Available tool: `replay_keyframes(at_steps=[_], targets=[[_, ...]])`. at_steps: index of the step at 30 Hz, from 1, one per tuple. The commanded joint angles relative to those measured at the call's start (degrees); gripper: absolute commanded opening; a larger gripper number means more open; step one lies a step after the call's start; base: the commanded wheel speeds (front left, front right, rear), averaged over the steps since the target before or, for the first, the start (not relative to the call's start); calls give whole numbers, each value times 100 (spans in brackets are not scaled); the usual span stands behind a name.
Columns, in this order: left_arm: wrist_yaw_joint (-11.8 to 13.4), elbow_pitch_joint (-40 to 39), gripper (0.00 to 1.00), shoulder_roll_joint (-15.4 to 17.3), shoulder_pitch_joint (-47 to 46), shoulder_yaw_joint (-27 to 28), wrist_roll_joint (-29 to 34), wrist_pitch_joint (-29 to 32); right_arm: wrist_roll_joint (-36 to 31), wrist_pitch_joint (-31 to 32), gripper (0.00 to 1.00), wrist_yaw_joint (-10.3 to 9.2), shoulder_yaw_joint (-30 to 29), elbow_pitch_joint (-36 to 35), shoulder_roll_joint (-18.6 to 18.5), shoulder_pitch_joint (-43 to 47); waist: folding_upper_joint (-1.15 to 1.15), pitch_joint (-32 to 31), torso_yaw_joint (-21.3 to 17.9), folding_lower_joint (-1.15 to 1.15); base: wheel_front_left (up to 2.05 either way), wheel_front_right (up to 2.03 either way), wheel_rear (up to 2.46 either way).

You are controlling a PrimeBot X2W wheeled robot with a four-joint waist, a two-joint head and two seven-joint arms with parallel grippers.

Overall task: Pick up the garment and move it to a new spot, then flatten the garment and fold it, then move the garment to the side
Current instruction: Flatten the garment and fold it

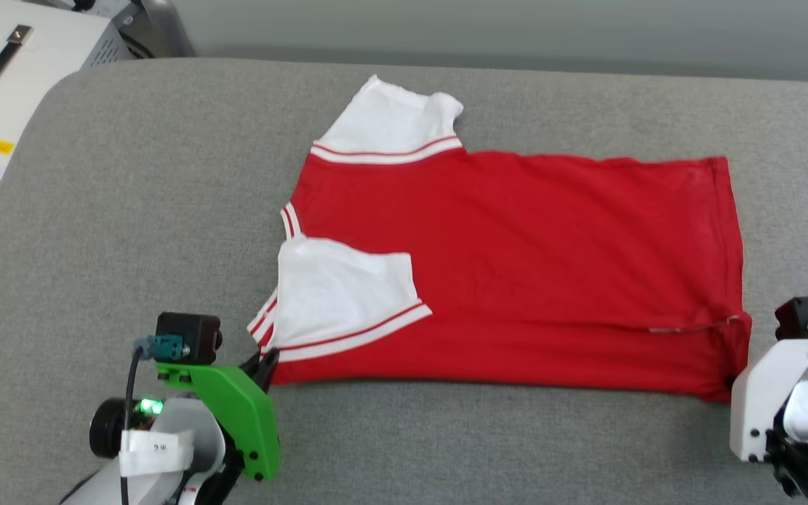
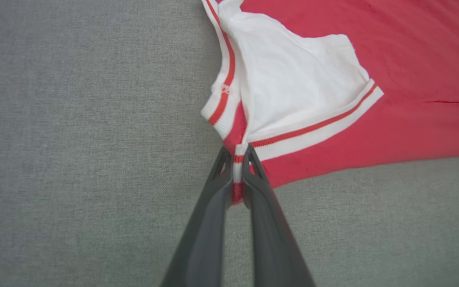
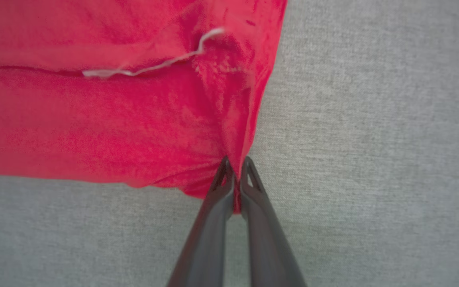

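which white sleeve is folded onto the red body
The near sleeve by the left end effector lies on the red; the far sleeve sticks out beyond it.

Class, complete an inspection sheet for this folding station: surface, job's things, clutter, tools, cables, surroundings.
Surface: grey fabric-covered table.
Job's things: red garment lying flat, white sleeves toward the robot's left, near sleeve folded onto the body.
Clutter: nothing seen.
Tools: left tool shut on the garment's striped trim at the near corner; right tool shut on its near hem corner.
Cables: black cable looping at the left wrist camera.
Surroundings: white case beyond the table's far left corner; grey wall behind.
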Motion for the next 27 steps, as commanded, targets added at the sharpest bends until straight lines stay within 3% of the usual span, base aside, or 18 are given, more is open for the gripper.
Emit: replay_keyframes(at_steps=[1,14,20,27], targets=[[-25,77,0,5,136,-16,-31,19,78,82,0,-5,-5,-24,-108,194,0,-203,-48,0,0,0,0],[-15,271,0,116,792,-218,-296,216,764,926,0,-5,-112,-1185,-625,1206,0,-611,-131,0,0,0,0],[-87,501,0,-17,882,-312,-379,236,857,1080,0,-5,-204,-1380,-535,1438,0,-565,-158,0,0,0,0],[-299,932,0,-191,744,-436,-340,194,794,955,0,-5,-194,-1084,-363,1418,0,-478,-131,0,0,0,0]])
